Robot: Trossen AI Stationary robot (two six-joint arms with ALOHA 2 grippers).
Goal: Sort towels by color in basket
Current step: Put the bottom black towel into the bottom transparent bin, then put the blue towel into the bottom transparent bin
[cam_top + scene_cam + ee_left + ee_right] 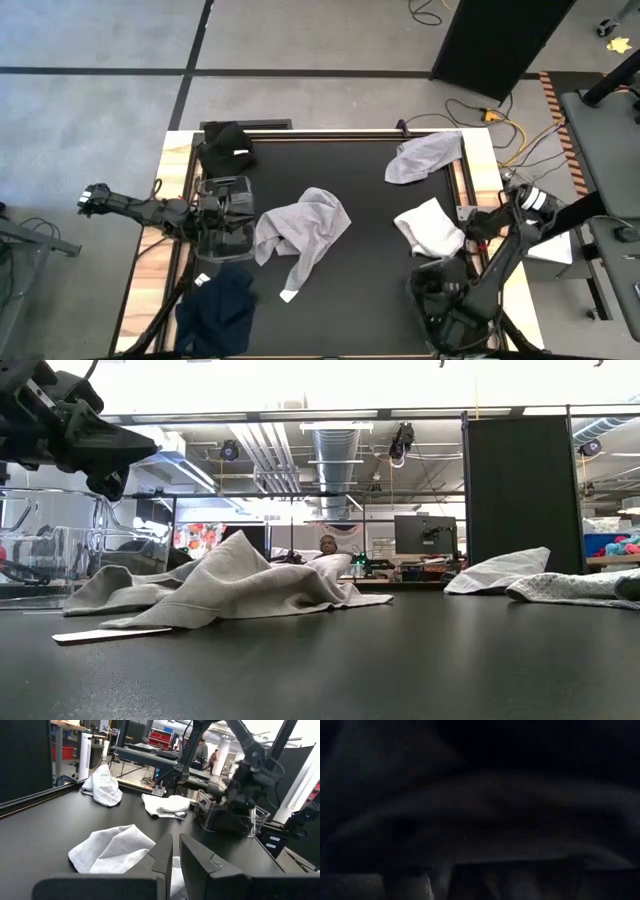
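Observation:
A crumpled light grey towel (302, 232) lies mid-table, also seen in the low view (225, 588) and the left wrist view (112, 851). A white towel (430, 228) lies to its right, and another grey towel (425, 157) lies at the far right corner. A black towel (226, 146) sits at the far left and a navy towel (220, 312) at the near left. My left gripper (175, 862) hovers shut and empty above the table, just left of the middle towel (70, 425). My right gripper (442, 298) is low at the near right; its wrist view is dark.
A clear plastic basket (60, 550) stands at the table's left edge under my left arm. A second clear container (227, 817) stands at the near right by my right arm. A white tag (288, 295) lies near the middle towel's near end. People show in the room behind.

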